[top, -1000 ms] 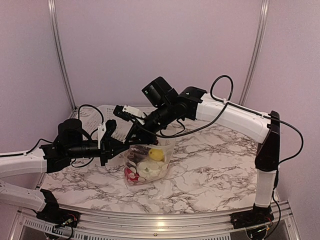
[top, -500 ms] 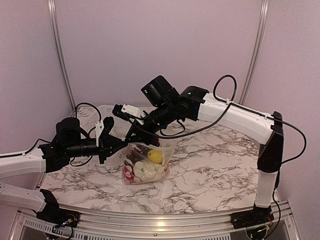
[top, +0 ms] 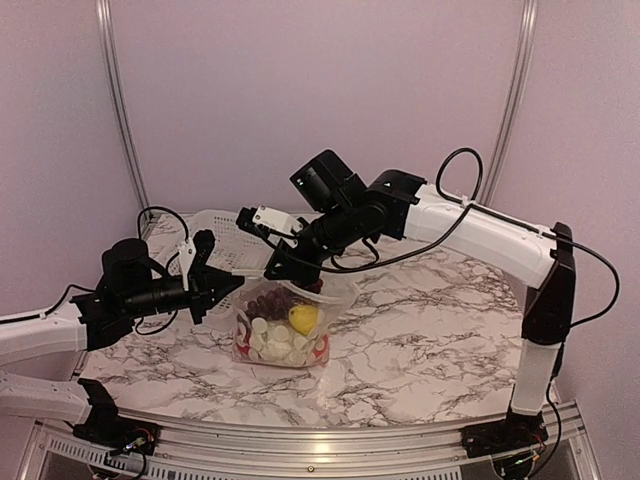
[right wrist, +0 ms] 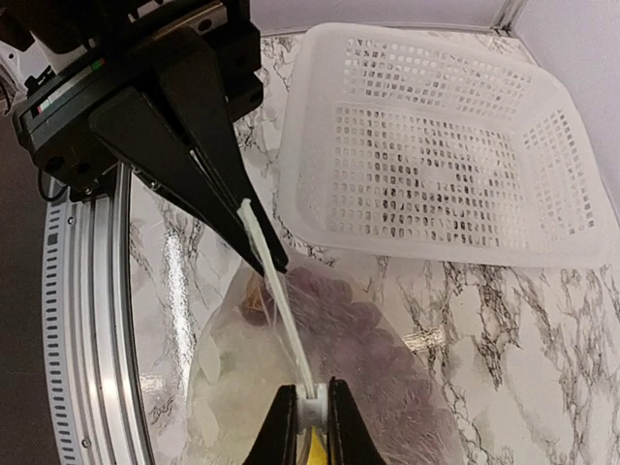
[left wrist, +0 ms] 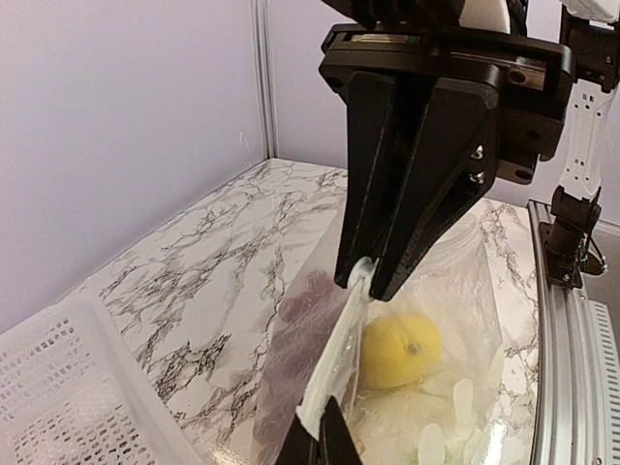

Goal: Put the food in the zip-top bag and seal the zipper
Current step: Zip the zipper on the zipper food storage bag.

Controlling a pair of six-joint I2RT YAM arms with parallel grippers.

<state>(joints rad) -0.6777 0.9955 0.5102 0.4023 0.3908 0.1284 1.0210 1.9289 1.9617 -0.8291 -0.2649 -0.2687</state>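
Observation:
The clear zip-top bag (top: 283, 330) hangs upright on the marble table, held between both grippers by its mouth. Inside it I see a yellow fruit (top: 302, 318), dark purple grapes (top: 270, 298) and white pieces (top: 272, 341). My left gripper (top: 236, 287) is shut on one end of the pale zipper strip (left wrist: 335, 358). My right gripper (top: 276, 270) is shut on the strip's other end (right wrist: 278, 305). In the left wrist view my left gripper (left wrist: 325, 442) faces the right gripper (left wrist: 366, 282), with the yellow fruit (left wrist: 399, 349) and grapes (left wrist: 298, 325) behind the plastic. The right wrist view shows my right gripper (right wrist: 311, 415) and the left gripper (right wrist: 263, 250).
A white perforated basket (top: 222, 238) stands at the back left of the table, just behind the bag; it also shows in the right wrist view (right wrist: 436, 145) and the left wrist view (left wrist: 58, 397). An aluminium rail (top: 300, 445) runs along the near edge.
My left arm has drawn back to the left and my right gripper has shifted slightly right. The bag has moved a little left and the zipper strip is stretched straight between them.

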